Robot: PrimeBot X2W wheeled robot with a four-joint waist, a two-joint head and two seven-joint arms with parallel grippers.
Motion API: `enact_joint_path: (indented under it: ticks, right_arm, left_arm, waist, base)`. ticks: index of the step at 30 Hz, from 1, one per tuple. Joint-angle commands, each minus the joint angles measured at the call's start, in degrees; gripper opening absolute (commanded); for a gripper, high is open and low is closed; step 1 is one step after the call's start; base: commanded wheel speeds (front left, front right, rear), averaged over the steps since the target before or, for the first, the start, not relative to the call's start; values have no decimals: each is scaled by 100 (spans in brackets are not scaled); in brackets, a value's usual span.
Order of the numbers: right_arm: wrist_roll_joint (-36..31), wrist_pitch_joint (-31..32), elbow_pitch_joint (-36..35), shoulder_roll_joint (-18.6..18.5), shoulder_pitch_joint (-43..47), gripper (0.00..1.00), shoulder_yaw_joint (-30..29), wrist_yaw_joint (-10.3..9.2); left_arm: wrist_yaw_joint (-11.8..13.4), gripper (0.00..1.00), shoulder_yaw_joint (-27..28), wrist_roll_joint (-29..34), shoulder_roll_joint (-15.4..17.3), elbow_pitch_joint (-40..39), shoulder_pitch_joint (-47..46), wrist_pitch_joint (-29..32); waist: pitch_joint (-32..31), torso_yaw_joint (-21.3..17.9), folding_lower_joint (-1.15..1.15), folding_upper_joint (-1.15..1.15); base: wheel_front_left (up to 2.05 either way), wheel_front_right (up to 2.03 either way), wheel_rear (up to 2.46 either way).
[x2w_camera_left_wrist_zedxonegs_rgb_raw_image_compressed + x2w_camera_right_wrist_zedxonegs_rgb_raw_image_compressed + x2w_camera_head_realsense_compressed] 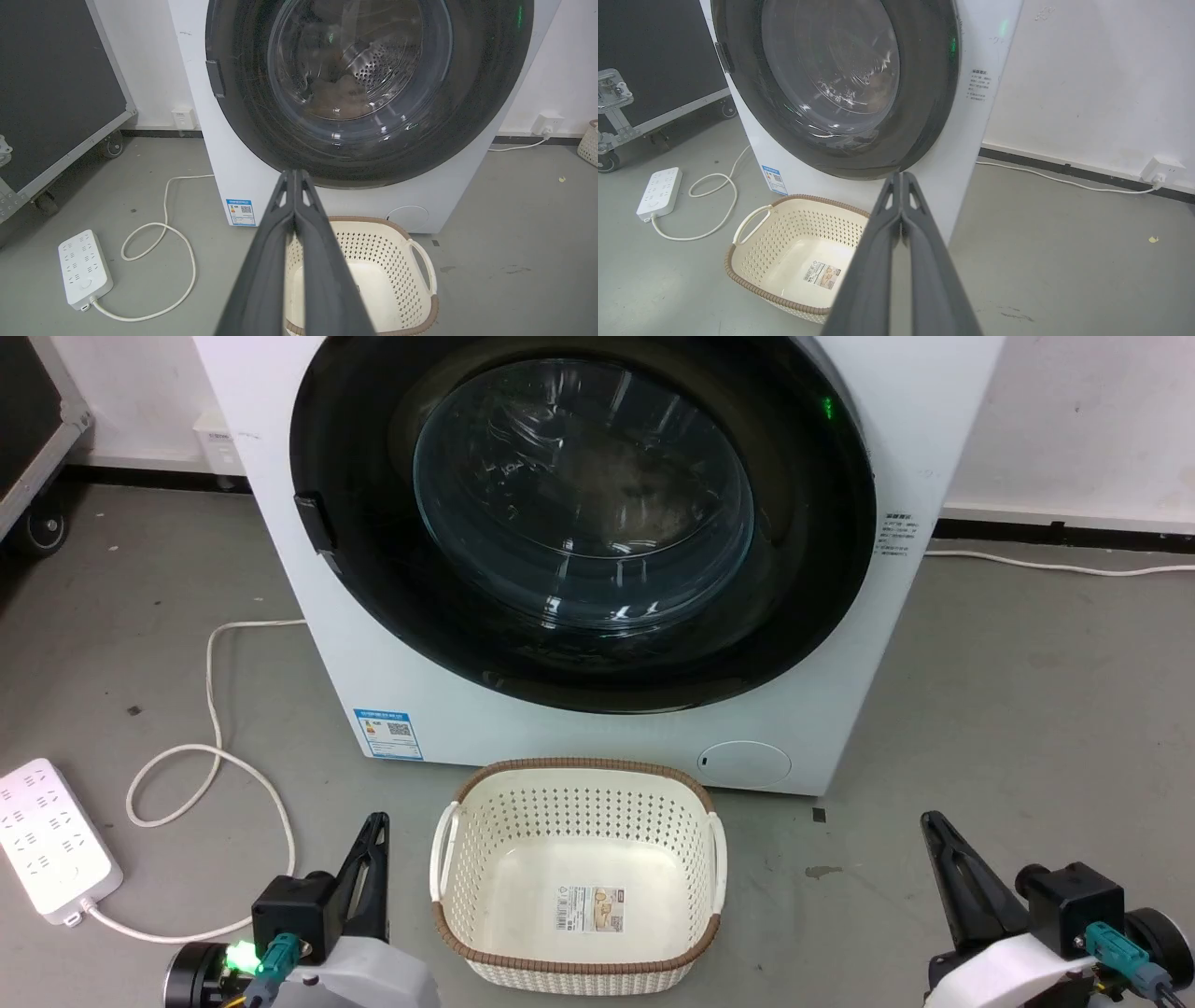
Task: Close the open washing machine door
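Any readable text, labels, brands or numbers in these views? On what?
No text is legible.
Blue sticker with QR code, lower left of the washer front: too small.
Dark print block, right of the washing machine door: blurred.
Barcode label inside the basket: too small.

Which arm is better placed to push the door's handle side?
Left, probably: the left gripper sits under the handle tab of the washing machine door; the right gripper sits beyond its opposite rim.
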Motion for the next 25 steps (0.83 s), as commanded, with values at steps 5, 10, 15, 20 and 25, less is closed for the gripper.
enact_joint_path:
  ticks: [5,10,15,20,25]
  right_arm:
    - [-47,76,-73,31,-104,0,39,-3]
    - [-55,123,-92,33,-113,0,56,-4]
    - [-65,182,-116,34,-125,0,77,-4]
    - [-75,241,-139,36,-136,0,99,-4]
    - [-84,300,-162,38,-148,0,120,-4]
  left_arm:
    - [53,0,49,104,-2,-72,-73,95]
    - [65,0,72,133,-3,-99,-77,142]
    - [79,0,101,170,-4,-134,-81,200]
    - [94,0,130,207,-4,-168,-86,259]
    - [109,0,158,243,-5,-202,-91,317]
  waist:
    - [5,-8,0,0]
    - [9,-13,0,0]
    - [13,-20,0,0]
    - [17,-26,0,0]
    - [21,-33,0,0]
  base:
    - [0,0,0]
    - [0,0,0]
    - [0,0,0]
    - [0,0,0]
    - [0,0,0]
